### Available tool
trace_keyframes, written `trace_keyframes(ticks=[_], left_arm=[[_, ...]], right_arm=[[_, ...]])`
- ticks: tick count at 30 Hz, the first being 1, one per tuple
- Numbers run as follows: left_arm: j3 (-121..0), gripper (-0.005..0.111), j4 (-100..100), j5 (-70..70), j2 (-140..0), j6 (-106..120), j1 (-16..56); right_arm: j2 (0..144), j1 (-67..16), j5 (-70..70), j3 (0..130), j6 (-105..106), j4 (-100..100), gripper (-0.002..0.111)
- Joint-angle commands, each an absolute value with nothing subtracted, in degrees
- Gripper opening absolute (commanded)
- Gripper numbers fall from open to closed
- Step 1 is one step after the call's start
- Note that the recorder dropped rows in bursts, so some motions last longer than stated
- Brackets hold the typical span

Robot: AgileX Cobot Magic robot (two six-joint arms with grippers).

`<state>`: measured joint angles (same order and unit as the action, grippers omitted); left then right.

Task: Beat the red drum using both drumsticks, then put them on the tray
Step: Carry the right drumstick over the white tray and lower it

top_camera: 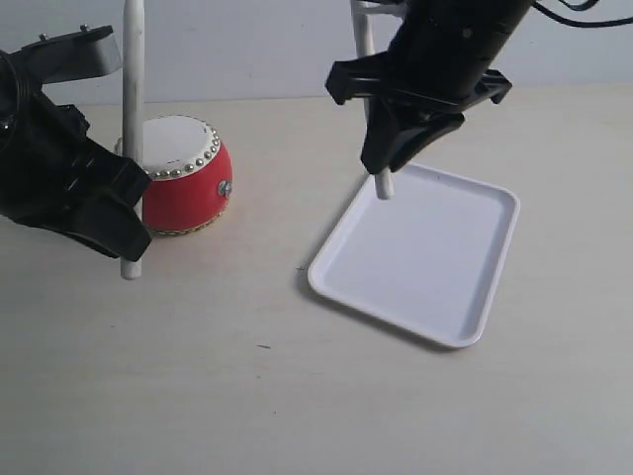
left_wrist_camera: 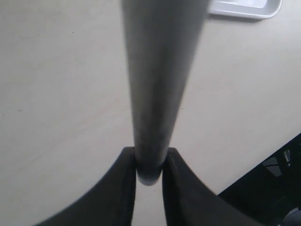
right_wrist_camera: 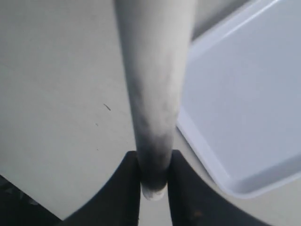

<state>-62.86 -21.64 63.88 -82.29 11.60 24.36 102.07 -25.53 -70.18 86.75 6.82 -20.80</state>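
The red drum (top_camera: 188,183) with its cream studded top stands on the table at the left. Just in front of it, my left gripper (top_camera: 127,236) is shut on one drumstick (top_camera: 133,79), held upright with its lower end well above the table; in the left wrist view the drumstick (left_wrist_camera: 160,84) is pinched near its end by the left gripper (left_wrist_camera: 149,165). My right gripper (top_camera: 384,158) is shut on the second drumstick (top_camera: 384,186), upright over the far left edge of the white tray (top_camera: 475,297). The right wrist view shows this drumstick (right_wrist_camera: 155,84) clamped in the right gripper (right_wrist_camera: 154,169) beside the tray (right_wrist_camera: 244,103). No wrist view shows the drum.
The pale tabletop (top_camera: 247,396) stretches in front of the drum and tray. A corner of the tray (left_wrist_camera: 244,7) shows in the left wrist view. A pale wall rises behind the table.
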Motion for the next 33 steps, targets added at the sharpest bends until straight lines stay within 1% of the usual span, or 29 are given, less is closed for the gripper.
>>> trace_keyframes(ticks=[1,12,16,19,20,22,33], left_arm=[[-62.7,0.0,-21.6,63.5,-82.0,11.1,24.7],[-62.7,0.0,-21.5,64.3,-82.0,12.5,24.7],[-62.7,0.0,-21.0,65.5,-82.0,13.5,24.7],[-62.7,0.0,-20.8,65.7,-82.0,13.5,24.7],[-62.7,0.0,-20.8,65.5,-82.0,13.5,24.7],[-62.7,0.0,-21.2,64.9,-82.0,13.5,24.7],[-62.7,0.0,-22.1,65.0,-82.0,11.8,24.7]], right_arm=[[99.7,-24.7,-70.0,82.1,7.6,-20.5,0.0],[96.5,-24.5,-67.0,72.3,4.9,-20.5,0.0],[96.5,-20.5,-64.7,70.4,3.0,-20.4,0.0],[96.7,-14.1,-64.7,70.1,1.9,-22.1,0.0],[97.4,-11.2,-64.9,70.1,1.1,-25.2,0.0],[98.6,-9.0,-64.9,70.1,1.1,-28.6,0.0],[111.0,-8.7,-66.1,70.1,-8.7,-30.5,0.0]])
